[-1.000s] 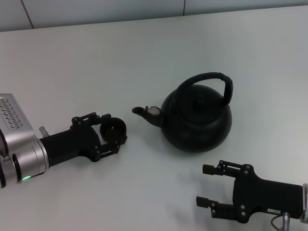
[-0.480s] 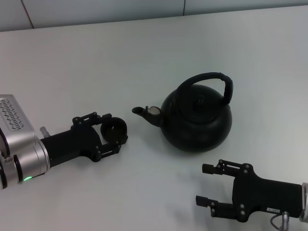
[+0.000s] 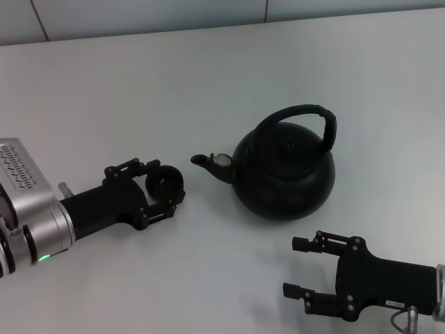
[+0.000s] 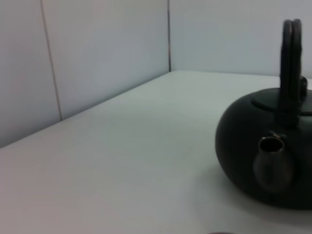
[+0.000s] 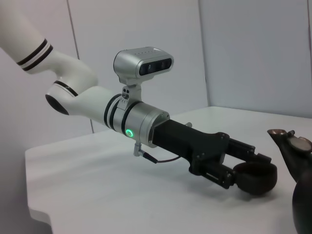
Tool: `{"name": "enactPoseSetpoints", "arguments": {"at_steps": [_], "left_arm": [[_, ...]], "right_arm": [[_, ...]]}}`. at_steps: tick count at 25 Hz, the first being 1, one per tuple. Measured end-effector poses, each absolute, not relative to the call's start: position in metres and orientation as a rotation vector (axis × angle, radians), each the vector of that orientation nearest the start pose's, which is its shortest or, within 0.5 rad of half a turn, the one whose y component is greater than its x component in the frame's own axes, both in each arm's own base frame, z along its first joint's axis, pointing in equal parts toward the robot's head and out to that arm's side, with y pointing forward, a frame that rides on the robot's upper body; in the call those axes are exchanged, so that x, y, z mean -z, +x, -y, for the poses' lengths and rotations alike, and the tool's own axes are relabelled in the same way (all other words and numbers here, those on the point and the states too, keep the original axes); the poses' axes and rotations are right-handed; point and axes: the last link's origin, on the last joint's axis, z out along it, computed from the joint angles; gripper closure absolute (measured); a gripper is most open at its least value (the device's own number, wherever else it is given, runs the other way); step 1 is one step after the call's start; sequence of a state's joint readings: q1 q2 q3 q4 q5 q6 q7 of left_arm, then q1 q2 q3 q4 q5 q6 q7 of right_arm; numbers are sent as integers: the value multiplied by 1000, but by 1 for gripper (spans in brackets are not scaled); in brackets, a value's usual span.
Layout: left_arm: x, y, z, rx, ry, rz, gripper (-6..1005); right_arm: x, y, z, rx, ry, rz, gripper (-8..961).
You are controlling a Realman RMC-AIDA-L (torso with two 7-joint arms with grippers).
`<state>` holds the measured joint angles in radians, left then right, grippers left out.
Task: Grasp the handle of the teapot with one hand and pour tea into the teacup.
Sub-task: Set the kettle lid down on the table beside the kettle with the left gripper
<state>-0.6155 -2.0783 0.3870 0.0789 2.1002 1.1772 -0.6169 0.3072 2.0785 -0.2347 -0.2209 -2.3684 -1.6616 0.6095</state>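
The matte-black teapot stands on the white table, right of centre. Its arched handle is upright and its spout points toward my left gripper. My left gripper is shut on the small dark teacup, with a finger on each side of it, just left of the spout. The right wrist view shows this grip on the teacup. The left wrist view shows the teapot and its handle close by. My right gripper is open and empty, in front of the teapot near the table's front edge.
The white table runs back to a pale wall. The left arm's silver wrist and camera reach in from the left.
My left gripper has shifted slightly with the teacup held between its fingers. The teapot and the right arm have not moved.
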Motion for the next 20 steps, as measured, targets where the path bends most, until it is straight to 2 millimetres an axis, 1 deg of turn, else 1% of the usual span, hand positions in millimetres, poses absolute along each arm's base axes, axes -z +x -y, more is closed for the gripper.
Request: {"name": "enactPoseSetpoints", "arguments": {"at_steps": [3,8,15,20], "left_arm": [[90,-290,-314,536,-2596,326,298],[90,-289,-315,533,-2600,321,137],[90,-289,-315,536,-2598,320,137],[86,-290,-312,555,-2600,321,137]], "right_arm": [[57,330,-193,-829,-2668,-416,231],[57,330,-193,-829,-2668,-417,231],[57,330,-193,-830,-2669,-416,232],[57,330,-193,-830,-2669,-416,231]]}}
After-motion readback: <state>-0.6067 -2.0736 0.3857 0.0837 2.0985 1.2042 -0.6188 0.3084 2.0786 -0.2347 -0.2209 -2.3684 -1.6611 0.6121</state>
